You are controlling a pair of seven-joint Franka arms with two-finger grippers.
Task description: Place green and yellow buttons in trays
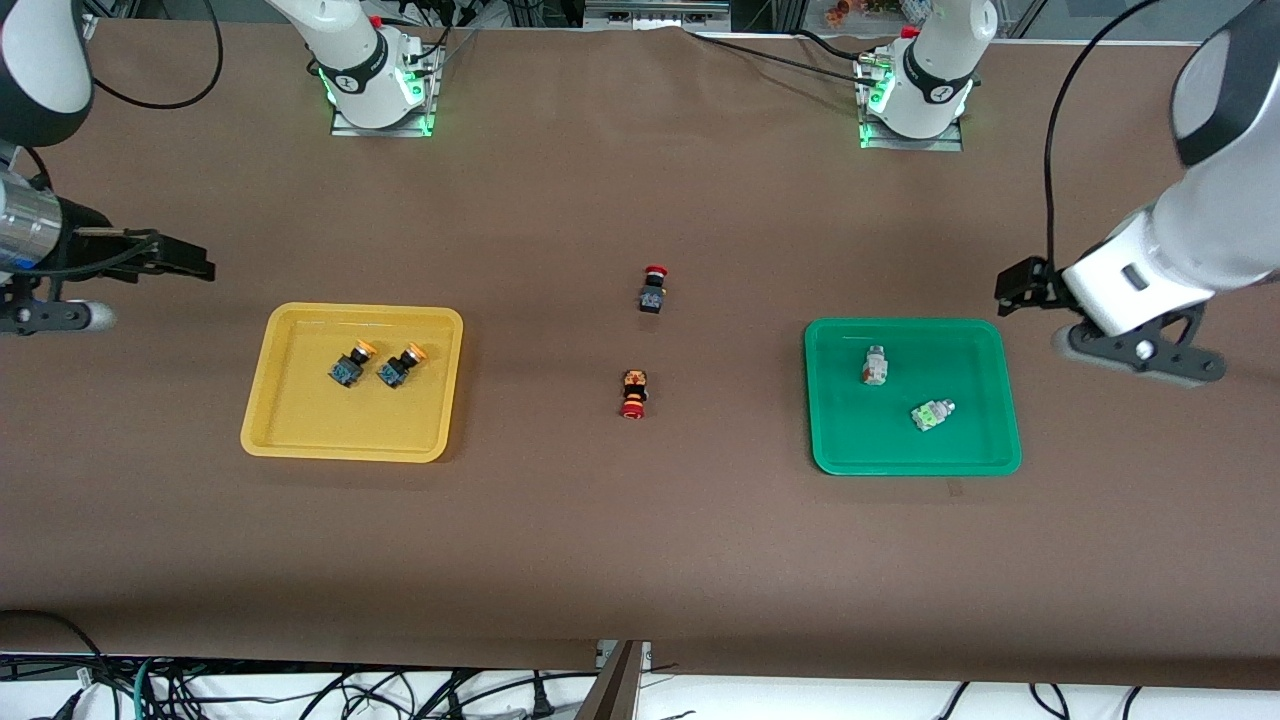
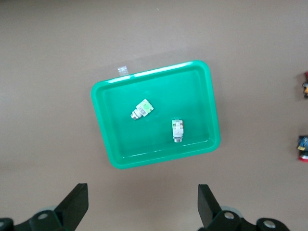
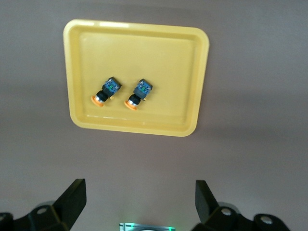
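Observation:
The yellow tray [image 1: 330,420] holds two buttons with orange-yellow caps [image 1: 350,365] [image 1: 401,365], lying side by side. They also show in the right wrist view [image 3: 105,91] [image 3: 139,93] on the yellow tray [image 3: 163,57]. The green tray [image 1: 960,360] holds two white-grey buttons, one with an orange block [image 1: 875,365] and one with a green block [image 1: 932,413]. Both show in the left wrist view [image 2: 177,130] [image 2: 142,109] on the green tray [image 2: 192,91]. My left gripper [image 1: 1012,288] [image 2: 143,207] is open and empty, up beside the green tray. My right gripper [image 1: 195,262] [image 3: 139,204] is open and empty, up beside the yellow tray.
Two red-capped switches lie on the brown table between the trays: a black one [image 1: 652,290] and an orange-black one [image 1: 634,393] nearer the front camera. Both peek in at the edge of the left wrist view [image 2: 302,147] [image 2: 305,89]. A small clear scrap [image 2: 122,70] lies by the green tray.

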